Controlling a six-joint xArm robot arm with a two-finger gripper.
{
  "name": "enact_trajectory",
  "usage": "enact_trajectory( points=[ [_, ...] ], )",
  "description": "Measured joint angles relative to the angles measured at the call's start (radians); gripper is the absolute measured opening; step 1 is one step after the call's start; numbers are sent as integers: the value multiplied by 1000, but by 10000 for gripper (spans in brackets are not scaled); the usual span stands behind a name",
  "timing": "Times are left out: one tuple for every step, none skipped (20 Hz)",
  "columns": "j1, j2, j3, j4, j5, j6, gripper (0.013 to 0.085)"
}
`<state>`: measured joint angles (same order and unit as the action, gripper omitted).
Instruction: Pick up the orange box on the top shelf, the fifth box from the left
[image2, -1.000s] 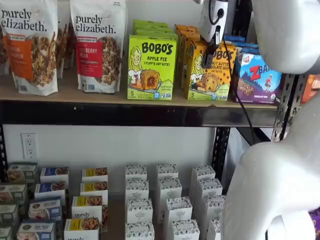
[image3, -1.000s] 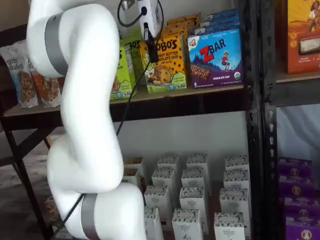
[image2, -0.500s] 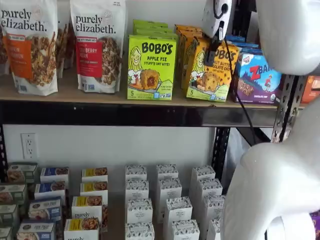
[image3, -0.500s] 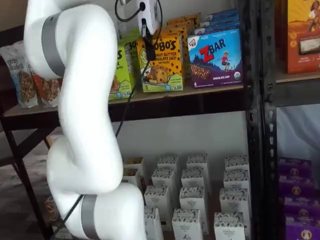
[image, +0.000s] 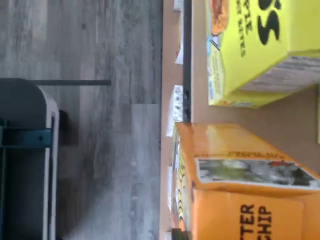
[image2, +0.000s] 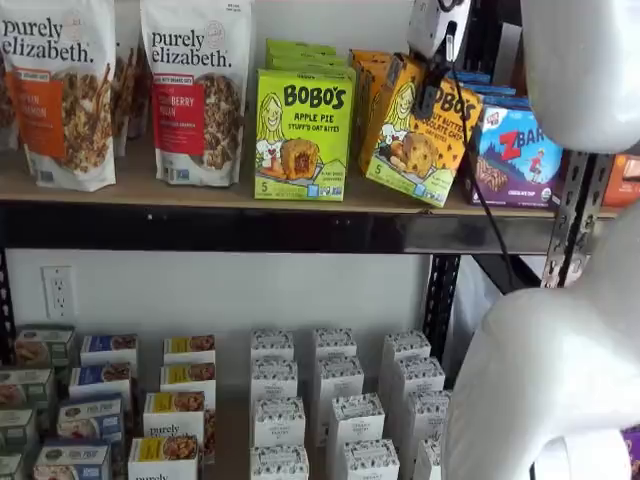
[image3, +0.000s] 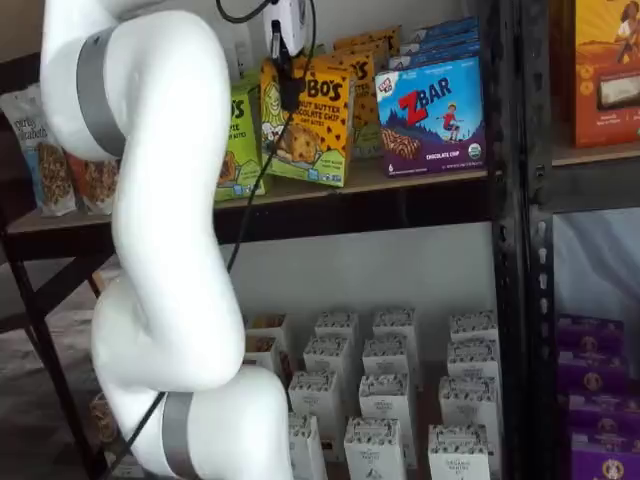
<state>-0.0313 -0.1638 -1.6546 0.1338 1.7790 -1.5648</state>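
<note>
Now, top shelf (image2: 200, 190): light-wood board below the pincer; the carton's lower edge seems just clear of it.
Orange box (image2: 418, 130): tilted, directly under the pincer, between lime-green box (image2: 303, 130) and ZBar box (image2: 515, 150).
Handling: likely light, stiff cardboard, glossy; pinch the upper edge, gently.
Pincer (image2: 432, 85): pinching the carton's top.

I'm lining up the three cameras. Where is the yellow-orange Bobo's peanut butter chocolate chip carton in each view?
Wrist view: the yellow-orange Bobo's carton fills one corner, seen from above.
A shelf view: tilted, right of centre on the light-wood top shelf, under the gripper.
A shelf view: upper middle, tilted.
Shared landmark: the lime-green Bobo's Apple Pie box beside it.
</note>
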Motion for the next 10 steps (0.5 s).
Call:
enact_trajectory(
  points=[
    [2, -4, -3, 2, 13, 3, 410],
    [3, -7, -7, 4, 26, 6, 410],
    [6, -13, -7, 4, 36, 9, 410],
    [8, -20, -5, 1, 44, 12, 410],
    [11, -26, -2, -2, 50, 14, 410],
    [13, -36, 4, -4, 57, 16, 410],
    [15, -45, 10, -5, 63, 18, 410],
    [16, -55, 17, -4, 69, 20, 410],
    [17, -67, 27, -2, 73, 21, 410],
    [16, -78, 35, 1, 76, 22, 410]
  ],
)
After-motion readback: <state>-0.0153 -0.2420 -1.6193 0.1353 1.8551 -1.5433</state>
